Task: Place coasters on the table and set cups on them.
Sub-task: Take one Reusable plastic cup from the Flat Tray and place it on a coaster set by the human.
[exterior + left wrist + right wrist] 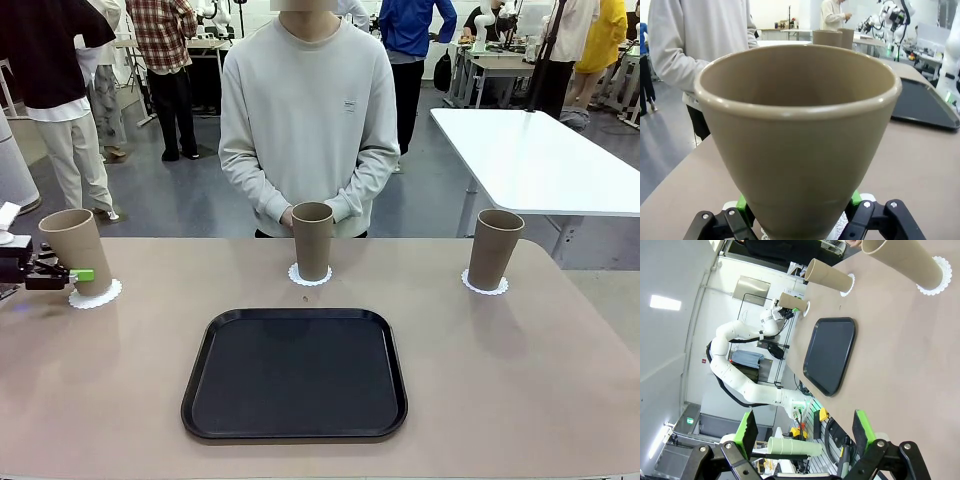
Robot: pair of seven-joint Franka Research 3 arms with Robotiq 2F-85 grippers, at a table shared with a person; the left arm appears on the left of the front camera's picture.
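Observation:
Three tall beige cups stand on the tan table (520,380). My left gripper (72,274) is shut on the lower part of the left cup (74,248), whose base sits on a white lacy coaster (98,294). In the left wrist view that cup (800,130) rises between my green pads (742,202). The middle cup (312,240) rests on its coaster (309,276) in front of the person. The right cup (494,248) stands on a coaster (484,286). My right gripper (805,427) is open, high off the table, with nothing between its fingers.
A black rounded tray (295,372) lies in the middle near my side. The person (308,110) stands at the far edge, hands together behind the middle cup. A white table (540,160) stands at the back right.

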